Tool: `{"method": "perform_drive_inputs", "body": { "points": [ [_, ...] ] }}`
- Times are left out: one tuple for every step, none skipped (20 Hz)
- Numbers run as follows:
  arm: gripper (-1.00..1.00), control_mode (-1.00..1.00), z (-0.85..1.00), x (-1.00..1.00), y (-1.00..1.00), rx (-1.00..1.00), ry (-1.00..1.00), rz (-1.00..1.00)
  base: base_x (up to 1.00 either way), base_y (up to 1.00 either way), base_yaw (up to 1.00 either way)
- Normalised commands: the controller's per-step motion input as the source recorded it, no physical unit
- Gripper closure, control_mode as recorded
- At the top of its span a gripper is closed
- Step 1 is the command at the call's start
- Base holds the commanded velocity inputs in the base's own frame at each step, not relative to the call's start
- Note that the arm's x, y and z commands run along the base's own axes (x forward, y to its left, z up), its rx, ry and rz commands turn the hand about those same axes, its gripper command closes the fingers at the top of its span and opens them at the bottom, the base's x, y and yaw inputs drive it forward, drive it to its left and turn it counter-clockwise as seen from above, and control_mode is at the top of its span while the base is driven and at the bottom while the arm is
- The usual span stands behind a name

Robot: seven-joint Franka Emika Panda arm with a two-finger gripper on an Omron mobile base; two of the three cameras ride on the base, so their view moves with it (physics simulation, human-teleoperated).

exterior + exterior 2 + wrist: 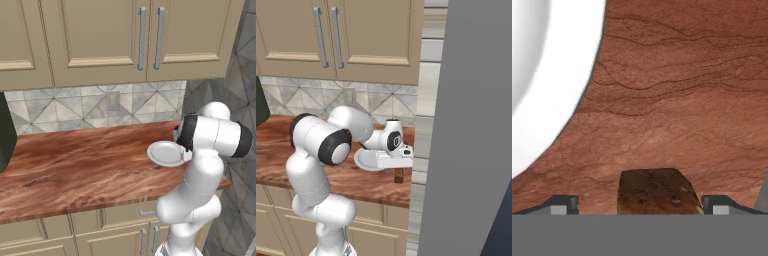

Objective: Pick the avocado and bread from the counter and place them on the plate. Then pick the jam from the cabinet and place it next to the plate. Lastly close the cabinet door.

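Note:
The bread (657, 192), a small dark brown block, lies on the wood-grain counter (677, 90) between my two fingertips. My gripper (639, 205) is open and straddles it, one finger on each side, low over the worktop. From the right base view the gripper (398, 170) points down at the bread (399, 176), just right of the white plate (367, 160). The plate (165, 152) is bare where it shows, and its rim (557, 100) curves along the left of the hand view. The avocado and the jam are out of view.
Beige wall cabinets (140, 40) with their doors shut hang above the counter (85, 165). A tall grey panel (471, 125) stands close on the right of the bread. A dark object (6, 135) sits at the counter's far left. My own arm (210, 145) hides the plate's right side.

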Motion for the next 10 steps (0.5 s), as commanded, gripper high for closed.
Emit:
{"method": "perform_drive_inputs", "body": {
  "points": [
    [1.0,-1.0,-0.39,-0.14,0.0,-0.06,0.0,0.0,0.0,0.0,0.0],
    [1.0,-1.0,-0.36,-0.15,0.0,-0.05,0.0,0.0,0.0,0.0,0.0],
    [1.0,-1.0,-0.16,-0.09,0.04,-0.01,0.0,0.0,0.0,0.0,0.0],
    [1.0,-1.0,-0.01,-0.15,0.09,0.0,-0.01,0.0,0.0,0.0,0.0],
    [1.0,-1.0,0.0,-0.16,0.06,0.0,0.0,0.0,0.0,0.0,0.0],
    [1.0,-1.0,0.0,-0.26,0.09,0.0,-0.05,0.0,0.0,0.0,0.0],
    [1.0,-1.0,0.0,-0.31,0.01,0.0,-0.06,0.0,0.0,0.0,0.0],
    [1.0,-1.0,0.06,-0.31,0.14,0.0,-0.06,0.0,0.0,0.0,0.0],
    [1.0,-1.0,0.3,-0.4,0.0,0.03,-0.09,0.0,0.0,0.0,0.0],
    [1.0,-1.0,0.45,-0.34,0.0,0.02,-0.06,0.0,0.0,0.0,0.0]
  ]
}}
